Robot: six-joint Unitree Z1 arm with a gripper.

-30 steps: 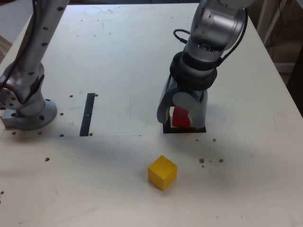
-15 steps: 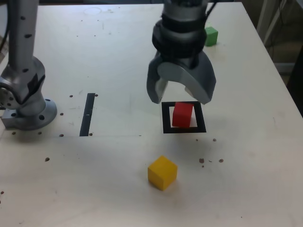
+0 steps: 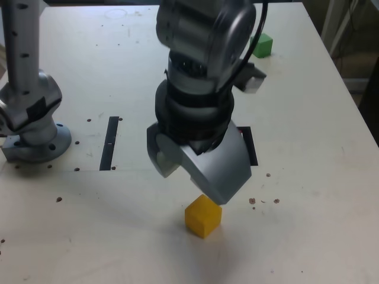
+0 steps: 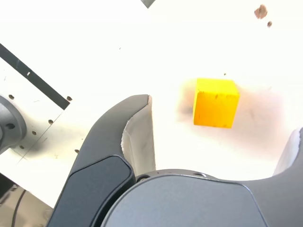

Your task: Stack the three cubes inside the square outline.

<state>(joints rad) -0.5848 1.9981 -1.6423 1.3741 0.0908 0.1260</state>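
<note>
Now | end effector (image 4: 218, 142) spread wide and empty over yellow cube (image 4: 215, 102), low centre of exterior frame, likely lining up a grasp | green cube (image 3: 261, 45) upper right on table (image 3: 320, 195) | square outline (image 3: 251, 144) mostly hidden behind arm, red cube unseen

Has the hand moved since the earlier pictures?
Yes. The hand left the square outline and swung toward the exterior view's lower left, above the yellow cube.

White speckled table (image 3: 331, 177) with small holes, pale frame legs beyond its far corner, even light
</note>
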